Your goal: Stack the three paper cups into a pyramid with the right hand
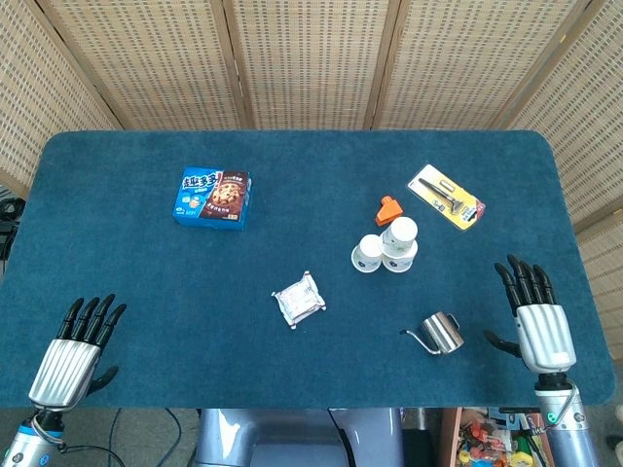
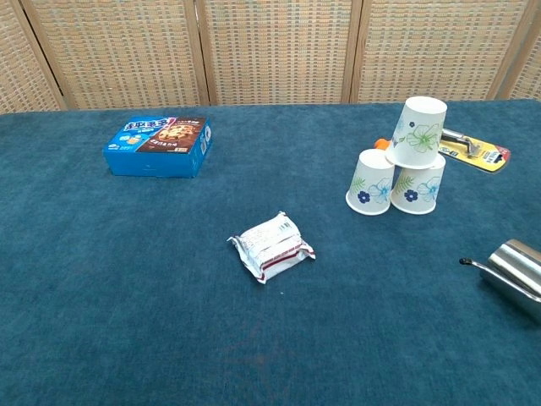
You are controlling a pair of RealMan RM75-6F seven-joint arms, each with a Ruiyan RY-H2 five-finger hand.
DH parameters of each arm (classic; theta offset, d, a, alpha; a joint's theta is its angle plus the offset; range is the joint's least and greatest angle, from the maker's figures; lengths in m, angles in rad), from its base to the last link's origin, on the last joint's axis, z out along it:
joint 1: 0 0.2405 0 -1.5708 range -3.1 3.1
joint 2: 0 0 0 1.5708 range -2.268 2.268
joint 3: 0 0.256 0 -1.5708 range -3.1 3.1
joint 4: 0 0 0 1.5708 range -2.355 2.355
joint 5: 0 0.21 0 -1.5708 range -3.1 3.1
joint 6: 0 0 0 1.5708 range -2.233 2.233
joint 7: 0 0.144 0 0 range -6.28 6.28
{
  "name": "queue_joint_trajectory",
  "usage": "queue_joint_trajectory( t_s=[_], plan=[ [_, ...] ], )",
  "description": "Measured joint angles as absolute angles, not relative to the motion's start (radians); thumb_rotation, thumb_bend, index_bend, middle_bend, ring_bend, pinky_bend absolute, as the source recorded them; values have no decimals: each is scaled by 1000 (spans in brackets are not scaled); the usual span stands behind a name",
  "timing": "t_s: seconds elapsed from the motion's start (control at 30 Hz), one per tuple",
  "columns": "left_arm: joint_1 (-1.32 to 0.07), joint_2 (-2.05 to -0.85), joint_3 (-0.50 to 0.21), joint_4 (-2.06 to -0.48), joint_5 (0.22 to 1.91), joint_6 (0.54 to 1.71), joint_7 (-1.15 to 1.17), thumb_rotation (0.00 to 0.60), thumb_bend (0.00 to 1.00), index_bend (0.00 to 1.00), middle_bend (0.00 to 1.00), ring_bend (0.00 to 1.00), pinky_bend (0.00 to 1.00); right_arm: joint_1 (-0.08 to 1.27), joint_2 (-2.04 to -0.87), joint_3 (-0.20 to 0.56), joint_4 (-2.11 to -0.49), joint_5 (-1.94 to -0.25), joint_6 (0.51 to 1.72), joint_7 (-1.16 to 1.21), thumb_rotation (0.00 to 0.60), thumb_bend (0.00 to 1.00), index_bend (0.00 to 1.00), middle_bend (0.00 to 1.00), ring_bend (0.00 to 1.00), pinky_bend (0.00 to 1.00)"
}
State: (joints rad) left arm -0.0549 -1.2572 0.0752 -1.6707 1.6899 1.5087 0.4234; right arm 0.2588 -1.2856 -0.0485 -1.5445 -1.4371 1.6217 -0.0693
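Chest view: paper cups [image 2: 406, 165] stand pyramided; my right hand [image 1: 537, 326], fingers spread and empty, should stay well clear.

You've got white paper cups [image 2: 406, 165] with blue and green flowers on a deep teal table [image 2: 127, 279]. There's your blue biscuit box [image 2: 158, 145] and a white, red-striped packet [image 2: 271, 246]. See the silver pitcher [image 2: 516, 269], orange clip [image 1: 389, 208], yellow card [image 1: 446, 195]
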Motion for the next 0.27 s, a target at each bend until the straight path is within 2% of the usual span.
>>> queue_joint_trajectory(
  t_s=[0.27],
  plan=[
    [-52, -1252, 73, -1671, 1708, 1523, 415, 600, 198, 0, 0, 0, 0, 244, -1286, -25, -1544, -1459, 1585, -54, 600, 59, 0, 0, 0, 0]
  ],
)
